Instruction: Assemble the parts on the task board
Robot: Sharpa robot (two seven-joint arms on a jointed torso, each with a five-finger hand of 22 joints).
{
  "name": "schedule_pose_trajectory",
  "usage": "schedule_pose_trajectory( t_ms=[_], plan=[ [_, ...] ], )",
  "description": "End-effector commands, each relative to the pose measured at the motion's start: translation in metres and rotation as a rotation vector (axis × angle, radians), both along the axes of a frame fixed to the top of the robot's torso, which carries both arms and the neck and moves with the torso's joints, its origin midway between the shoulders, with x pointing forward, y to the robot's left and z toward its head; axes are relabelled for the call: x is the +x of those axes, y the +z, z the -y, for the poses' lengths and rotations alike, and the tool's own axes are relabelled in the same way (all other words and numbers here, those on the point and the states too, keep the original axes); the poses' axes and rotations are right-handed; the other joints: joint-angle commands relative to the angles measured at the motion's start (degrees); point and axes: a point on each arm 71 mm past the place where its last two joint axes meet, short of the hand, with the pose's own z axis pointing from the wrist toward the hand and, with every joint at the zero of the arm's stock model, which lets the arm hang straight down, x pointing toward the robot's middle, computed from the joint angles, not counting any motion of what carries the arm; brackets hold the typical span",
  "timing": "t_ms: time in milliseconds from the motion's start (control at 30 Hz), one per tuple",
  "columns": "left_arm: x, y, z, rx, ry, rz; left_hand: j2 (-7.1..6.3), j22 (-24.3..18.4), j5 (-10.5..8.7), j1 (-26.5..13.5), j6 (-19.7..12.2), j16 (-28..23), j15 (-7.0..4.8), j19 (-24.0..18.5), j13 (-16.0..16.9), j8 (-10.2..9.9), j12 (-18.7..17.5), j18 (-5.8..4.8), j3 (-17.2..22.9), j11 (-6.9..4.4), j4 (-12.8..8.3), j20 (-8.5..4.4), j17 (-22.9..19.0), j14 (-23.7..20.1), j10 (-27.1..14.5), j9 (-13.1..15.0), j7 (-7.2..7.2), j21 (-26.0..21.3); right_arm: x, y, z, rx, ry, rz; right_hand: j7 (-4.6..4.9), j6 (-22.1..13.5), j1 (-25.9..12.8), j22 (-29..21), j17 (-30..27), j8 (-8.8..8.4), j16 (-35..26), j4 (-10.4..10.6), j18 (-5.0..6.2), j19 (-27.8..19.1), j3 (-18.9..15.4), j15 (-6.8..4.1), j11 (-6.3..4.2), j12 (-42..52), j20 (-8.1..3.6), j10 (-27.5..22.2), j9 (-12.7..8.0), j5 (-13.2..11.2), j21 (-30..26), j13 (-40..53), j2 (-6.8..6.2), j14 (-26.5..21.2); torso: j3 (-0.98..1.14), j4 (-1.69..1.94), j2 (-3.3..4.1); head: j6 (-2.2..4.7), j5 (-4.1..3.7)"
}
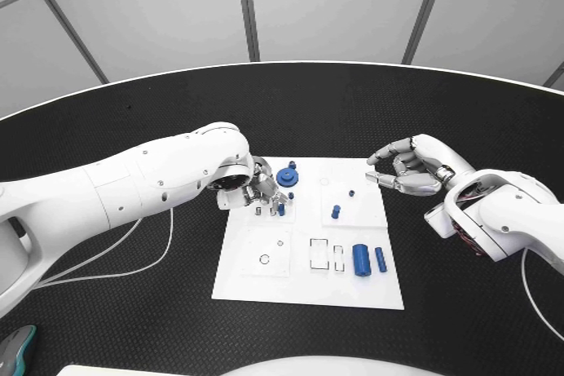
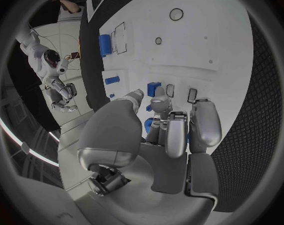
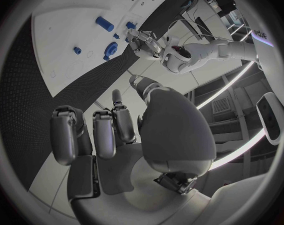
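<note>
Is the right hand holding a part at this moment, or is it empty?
Empty. The right hand hovers beside the task board with fingers curled inward around nothing; the right wrist view shows no part in its palm.

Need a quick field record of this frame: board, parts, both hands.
board: white task board in the middle of the black table
parts near edge: blue cylinder and slimmer blue peg, lying side by side
parts far end: round blue disc part, two small blue pegs
left hand: left hand over the board's far left corner, fingers down by a blue part; grip unclear
right hand: right hand off the board's far right corner, fingers curled, holds nothing
</note>
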Motion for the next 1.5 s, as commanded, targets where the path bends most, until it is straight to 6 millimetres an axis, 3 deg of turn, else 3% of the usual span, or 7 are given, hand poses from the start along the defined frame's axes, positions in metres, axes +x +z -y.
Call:
schedule_pose_trajectory(
  t_ms=[33, 1067, 1300, 1500],
  plan=[
    [0.0001, -0.0006, -0.0016, 0.016, 0.01, -0.006, 0.12, 0.07, 0.33, 0.77, -0.39, 0.03, -0.34, 0.35, 0.01, 0.13, 0.13, -0.94, 0.5, -0.16, 0.03, -0.16, 12.79, 5.25, -0.33, 0.14, 0.16, 0.33, 0.0, -0.0001, -0.0001, 0.0, 0.001, -0.001, -0.03, -0.15, 0.29, 10.55, 9.33, 0.4, -0.27, 0.1, 0.77, 3.24, 0.25, -0.38, -0.15, -0.02, -0.42, 0.04, 0.06, 0.35, -0.21, 4.4, 0.32, 4.47, -0.01, 0.0, 0.01, -0.08, 0.03],
    [0.0007, -0.0011, -0.0011, 0.026, 0.004, -0.005, -0.39, 0.46, 0.28, 2.68, -0.45, 0.01, -0.38, 0.39, -0.39, 0.11, -0.12, -1.0, 1.6, -0.22, -0.02, -0.16, 12.78, 5.25, -0.54, 0.56, 0.11, 0.53, 0.0007, -0.0009, -0.0008, -0.003, 0.003, -0.007, -0.03, -0.2, 0.41, 10.57, 9.37, 0.5, -0.28, 0.16, 0.76, 3.27, 0.29, -0.4, -0.15, 0.07, -0.46, 0.19, 0.1, 0.45, -0.19, 4.47, 0.34, 4.49, -0.05, 0.05, -0.01, -0.37, -0.07],
    [0.0008, -0.0017, -0.0003, 0.028, 0.001, -0.008, -0.32, 0.58, 0.3, 3.55, -0.5, -0.01, -0.39, 0.38, -0.6, 0.03, -0.27, -1.01, 2.41, -0.24, -0.04, -0.16, 12.75, 5.23, -0.66, 0.7, 0.08, 0.59, 0.0009, -0.001, -0.0009, -0.004, 0.004, -0.008, -0.03, -0.2, 0.41, 10.57, 9.37, 0.5, -0.28, 0.16, 0.76, 3.27, 0.29, -0.4, -0.15, 0.07, -0.46, 0.19, 0.1, 0.45, -0.19, 4.47, 0.34, 4.49, 0.01, -0.08, -0.05, -0.47, -0.02],
    [0.0007, -0.0022, -0.0002, 0.029, 0.0, -0.009, -0.32, 0.58, 0.3, 3.55, -0.5, -0.01, -0.39, 0.38, -0.6, 0.03, -0.27, -1.01, 2.41, -0.24, -0.04, -0.16, 12.75, 5.23, -0.66, 0.7, 0.08, 0.59, 0.001, -0.0011, -0.0011, -0.004, 0.004, -0.009, -0.03, -0.2, 0.41, 10.57, 9.37, 0.5, -0.28, 0.16, 0.76, 3.27, 0.29, -0.4, -0.15, 0.07, -0.46, 0.19, 0.1, 0.45, -0.19, 4.47, 0.34, 4.49, -0.02, 0.04, -0.04, -0.42, -0.08]
  ],
)
